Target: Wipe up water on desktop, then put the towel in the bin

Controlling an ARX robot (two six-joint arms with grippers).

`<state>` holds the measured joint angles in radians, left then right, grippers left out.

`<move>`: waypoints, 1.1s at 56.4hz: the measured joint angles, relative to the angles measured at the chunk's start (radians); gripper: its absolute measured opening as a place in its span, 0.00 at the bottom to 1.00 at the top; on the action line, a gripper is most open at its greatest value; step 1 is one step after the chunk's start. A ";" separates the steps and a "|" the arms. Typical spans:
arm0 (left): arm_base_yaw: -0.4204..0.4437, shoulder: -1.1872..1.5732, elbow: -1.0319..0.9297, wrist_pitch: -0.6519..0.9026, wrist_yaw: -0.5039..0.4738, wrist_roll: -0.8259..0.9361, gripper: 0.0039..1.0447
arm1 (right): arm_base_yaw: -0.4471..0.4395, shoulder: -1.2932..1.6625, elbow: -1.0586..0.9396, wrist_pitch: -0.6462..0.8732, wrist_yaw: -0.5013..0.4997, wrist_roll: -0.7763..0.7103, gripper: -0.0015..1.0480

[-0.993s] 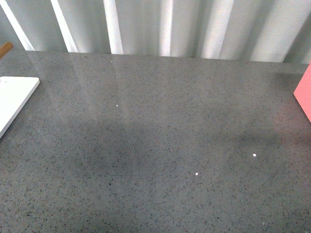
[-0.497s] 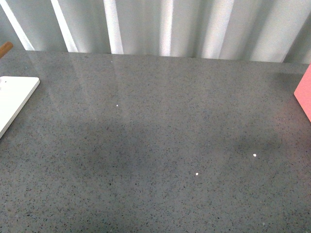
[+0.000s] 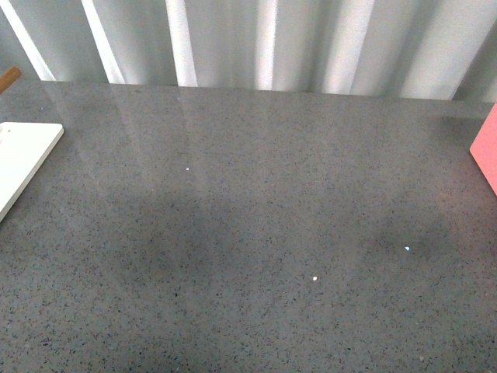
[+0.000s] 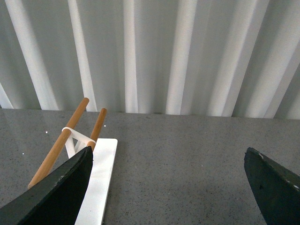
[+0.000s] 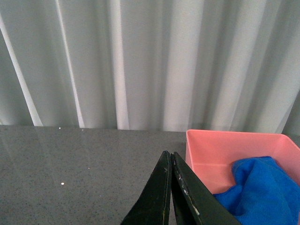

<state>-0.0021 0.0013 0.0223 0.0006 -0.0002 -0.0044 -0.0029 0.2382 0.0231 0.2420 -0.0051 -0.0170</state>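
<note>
Where the right wrist view looks across the desktop [image 5: 70, 159], the towel [image 5: 260, 190] shows as a bright blue soft cloth, bunched into rounded folds, fine nap visible, no tag in sight. It lies inside the pink bin [image 5: 211, 150], heaped against the bin's near side, with part of the pink floor and the far wall bare. Right gripper [image 5: 171, 187]: dark fingers pressed together, tips meeting, nothing between them. It sits just beside the bin's outer wall, on the side away from the cloth's bulk; the towel is near the fingers but whether it touches them cannot be told, since the fingers overlap the bin edge in this view. Left gripper [image 4: 168, 183]: spread wide, one dark finger at each side of the left wrist view, bare speckled surface between, holding nothing. Beyond its finger a white board [image 4: 101, 178] lies flat on the desktop, carrying a small rack with two wooden rods [image 4: 63, 140] tilted upward. Front view: desktop [image 3: 248, 217] glossy dark grey, finely speckled, a few tiny bright specks; white board [image 3: 23, 155] at the left edge, pink bin [image 3: 488, 148] corner at the right edge, neither arm in view. Pale pleated curtain [image 3: 256, 43] runs behind the far edge.
</note>
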 joint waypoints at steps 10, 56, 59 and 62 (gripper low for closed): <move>0.000 0.000 0.000 0.000 0.000 0.000 0.94 | 0.000 -0.047 0.000 -0.047 0.000 0.001 0.03; 0.000 0.000 0.000 0.000 0.000 0.000 0.94 | 0.000 -0.235 0.000 -0.241 0.001 0.006 0.83; 0.000 0.000 0.000 0.000 0.000 0.000 0.94 | 0.000 -0.235 0.000 -0.241 0.001 0.006 0.93; 0.000 0.000 0.000 0.000 0.000 0.000 0.94 | 0.000 -0.235 0.000 -0.241 0.001 0.007 0.94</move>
<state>-0.0021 0.0013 0.0223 0.0006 -0.0002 -0.0044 -0.0025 0.0036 0.0231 0.0006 -0.0040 -0.0097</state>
